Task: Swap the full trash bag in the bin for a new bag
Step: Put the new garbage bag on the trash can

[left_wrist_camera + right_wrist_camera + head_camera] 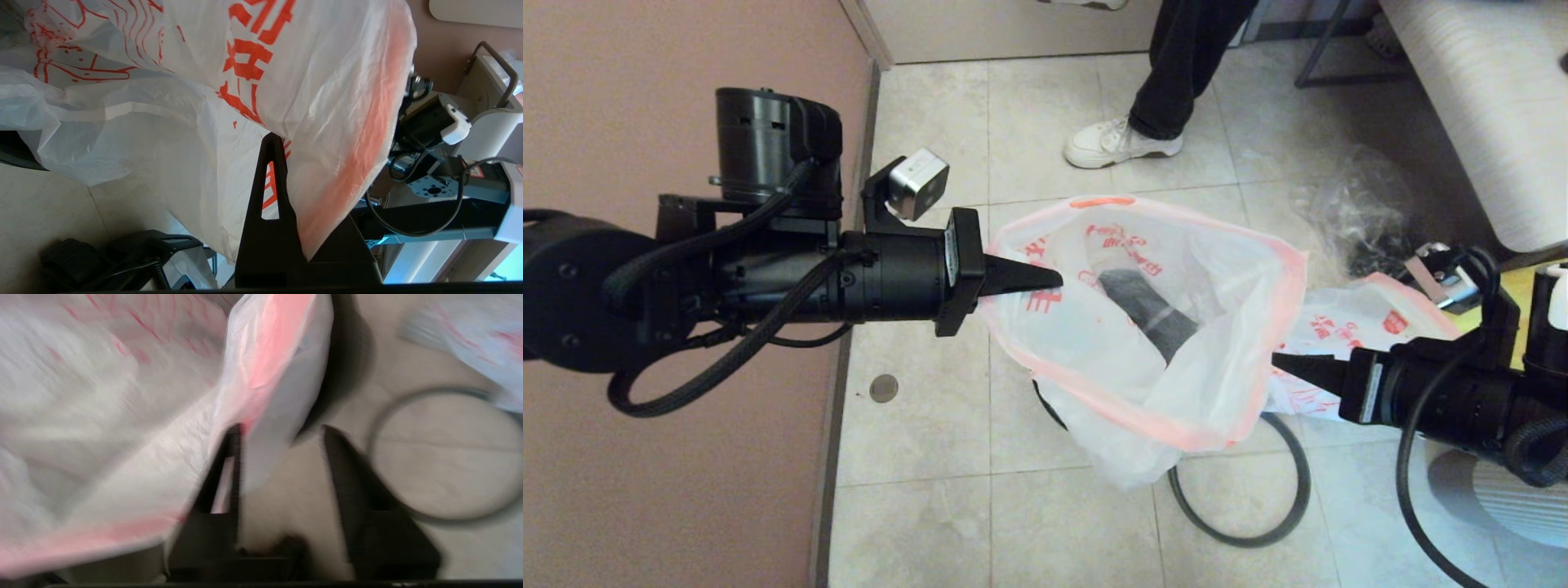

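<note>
The new bag (1094, 359) hangs spread open above the floor, white with red characters and a pink-orange hem. My left gripper (1054, 280) is shut on its left hem; in the left wrist view the bag (327, 81) covers one finger of that gripper (282, 141). My right gripper (1278, 361) is at the bag's right hem. It stands open (282, 430), with the hem (269, 355) draped against one finger. The dark grey ring rim (1294, 498) (441, 390) lies flat on the tiles below. The full trash bag (1364, 322) (482, 343) lies behind my right arm, its contents hidden. The bin's body is partly hidden.
A pink wall (645, 82) runs along the left. A person's leg and white shoe (1119, 143) stand at the back. A crumpled clear plastic bag (1356, 204) lies by a pale striped seat (1486, 106) at the right. A small round disc (883, 388) sits on the tiles.
</note>
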You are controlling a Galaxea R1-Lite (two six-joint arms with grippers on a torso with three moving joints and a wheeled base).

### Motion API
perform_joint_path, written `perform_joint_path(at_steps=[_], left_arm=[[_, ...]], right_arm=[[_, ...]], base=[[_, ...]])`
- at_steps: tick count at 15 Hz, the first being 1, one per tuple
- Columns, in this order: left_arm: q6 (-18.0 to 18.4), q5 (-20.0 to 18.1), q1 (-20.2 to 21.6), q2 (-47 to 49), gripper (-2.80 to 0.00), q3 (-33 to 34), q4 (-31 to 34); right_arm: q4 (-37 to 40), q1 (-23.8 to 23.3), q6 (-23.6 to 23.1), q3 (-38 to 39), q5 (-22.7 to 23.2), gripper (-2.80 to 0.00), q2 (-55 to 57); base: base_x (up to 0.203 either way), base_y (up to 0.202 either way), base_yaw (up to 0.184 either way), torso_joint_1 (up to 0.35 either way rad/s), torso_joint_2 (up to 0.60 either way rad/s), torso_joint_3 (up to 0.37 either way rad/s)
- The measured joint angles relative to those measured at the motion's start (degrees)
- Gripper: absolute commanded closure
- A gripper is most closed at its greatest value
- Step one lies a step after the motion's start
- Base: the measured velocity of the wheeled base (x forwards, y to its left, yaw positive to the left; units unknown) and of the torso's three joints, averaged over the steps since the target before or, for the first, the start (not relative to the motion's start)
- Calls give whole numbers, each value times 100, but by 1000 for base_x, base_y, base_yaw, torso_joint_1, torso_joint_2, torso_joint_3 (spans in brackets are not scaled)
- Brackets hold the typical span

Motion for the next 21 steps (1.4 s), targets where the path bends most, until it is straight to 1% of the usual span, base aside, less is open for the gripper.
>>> perform_joint_path(at_steps=[4,7,9,13,16,17,18,19,21], left_arm=[[-2,0,5,-24,0,51,-1],[-7,2,-2,-28,0,66,0],[-7,2,-2,-20,0,55,0],[-27,2,-27,-2,0,33,0],[-40,22,-44,-9,0,60,1],[-51,92,-46,-3,0,60,0],[-49,216,-72,0,0,60,-5],[-44,340,-113,0,0,60,-4],[-33,372,-143,0,0,88,-6]], right_arm=[[-30,67,210,-119,-7,-280,210],[14,28,424,23,-5,-280,-67],[161,4,448,135,6,-280,-312],[158,-20,452,143,25,-280,-436],[90,14,445,83,59,-280,-87],[-8,44,437,16,47,-280,142],[-169,89,429,-64,3,0,396],[-377,151,401,-161,-84,0,625],[-559,227,369,-321,-151,0,901]], base=[[0,0,0,0,0,0],[0,0,0,0,0,0],[0,0,0,0,0,0],[0,0,0,0,0,0],[0,0,0,0,0,0],[0,0,0,0,0,0],[0,0,0,0,0,0],[0,0,0,0,0,0],[0,0,0,0,0,0]])
